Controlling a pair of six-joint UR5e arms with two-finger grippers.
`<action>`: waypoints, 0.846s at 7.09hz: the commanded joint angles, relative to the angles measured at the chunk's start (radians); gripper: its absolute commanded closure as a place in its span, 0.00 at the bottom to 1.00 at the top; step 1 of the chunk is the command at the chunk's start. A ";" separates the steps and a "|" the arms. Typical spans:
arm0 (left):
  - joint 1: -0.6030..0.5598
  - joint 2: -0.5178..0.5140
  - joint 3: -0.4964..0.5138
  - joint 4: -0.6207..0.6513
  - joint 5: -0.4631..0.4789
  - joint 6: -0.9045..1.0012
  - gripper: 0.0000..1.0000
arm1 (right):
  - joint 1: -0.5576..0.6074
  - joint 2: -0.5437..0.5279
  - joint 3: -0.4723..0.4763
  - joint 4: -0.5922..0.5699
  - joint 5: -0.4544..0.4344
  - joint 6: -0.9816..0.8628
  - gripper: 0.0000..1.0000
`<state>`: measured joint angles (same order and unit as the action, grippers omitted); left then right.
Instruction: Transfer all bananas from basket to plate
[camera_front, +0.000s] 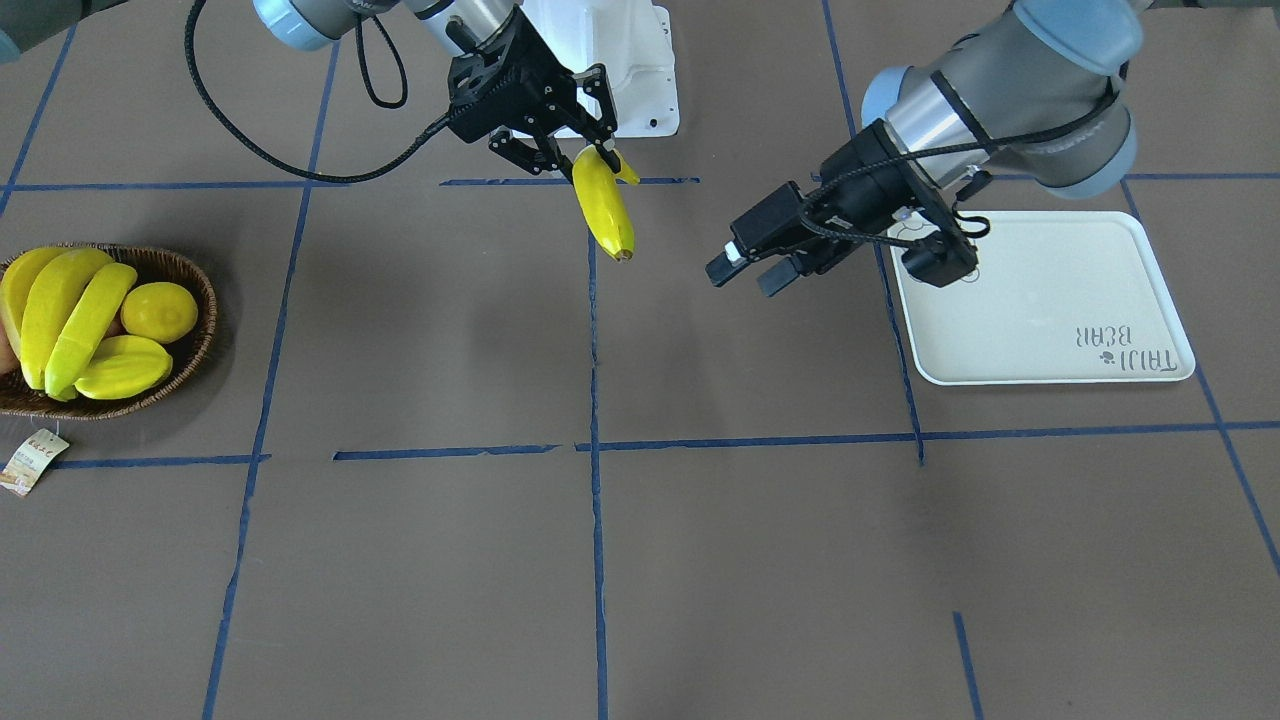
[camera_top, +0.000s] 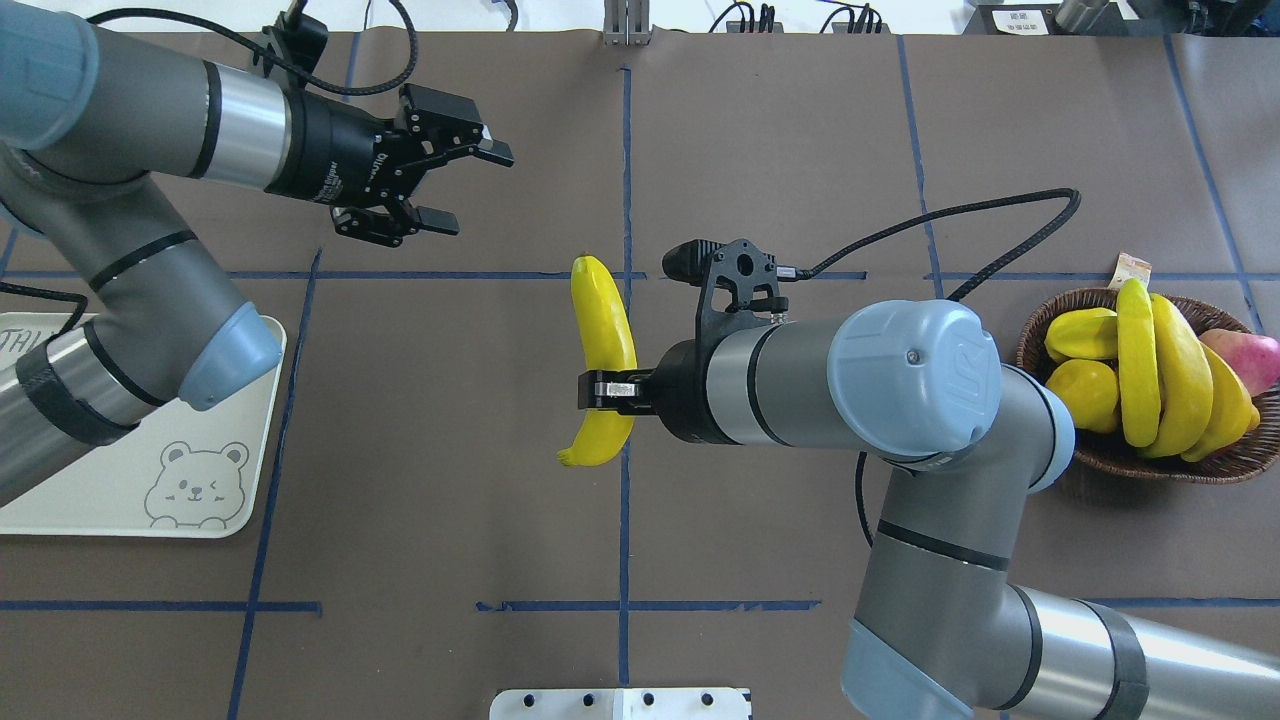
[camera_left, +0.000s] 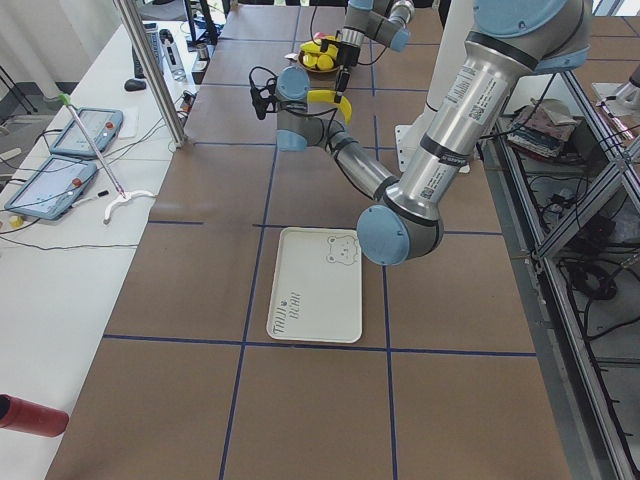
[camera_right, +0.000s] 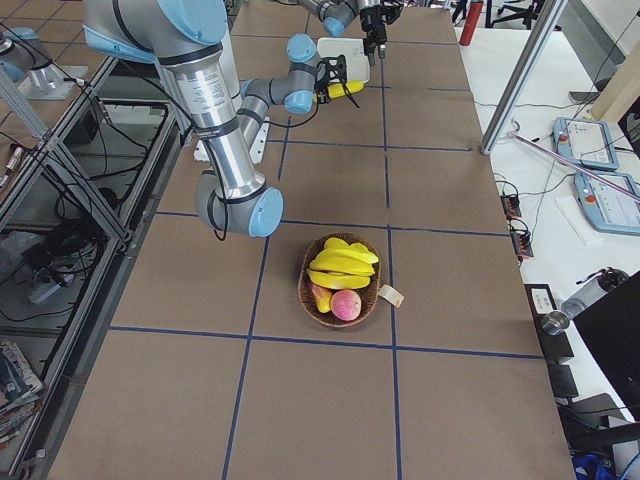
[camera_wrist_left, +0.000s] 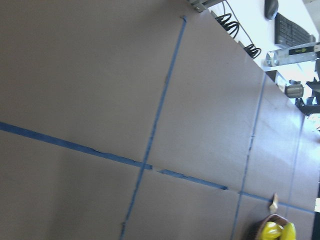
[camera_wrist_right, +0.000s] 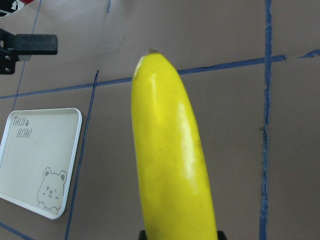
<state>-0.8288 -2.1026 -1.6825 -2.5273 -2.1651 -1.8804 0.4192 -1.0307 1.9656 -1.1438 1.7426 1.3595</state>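
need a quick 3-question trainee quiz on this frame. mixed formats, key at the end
1. True or false: the right gripper is shut on a banana, and the plate has no fruit on it.
2. Pick one. The left gripper is: A) open and holding nothing; B) shut on a banana; C) shut on the plate's edge.
3. Fill in: the number of bananas lying in the basket is ___.

Key: 1 true; 2 A; 3 three.
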 joint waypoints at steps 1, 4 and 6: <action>0.115 -0.036 0.000 -0.011 0.065 -0.026 0.01 | 0.000 0.032 -0.025 -0.001 0.000 0.000 0.97; 0.160 -0.036 0.001 -0.011 0.076 -0.026 0.01 | 0.001 0.034 -0.025 0.001 0.000 0.000 0.97; 0.180 -0.036 0.001 -0.011 0.076 -0.025 0.07 | 0.001 0.034 -0.025 0.003 0.000 0.000 0.97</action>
<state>-0.6595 -2.1385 -1.6814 -2.5396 -2.0896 -1.9057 0.4201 -0.9974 1.9405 -1.1419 1.7426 1.3591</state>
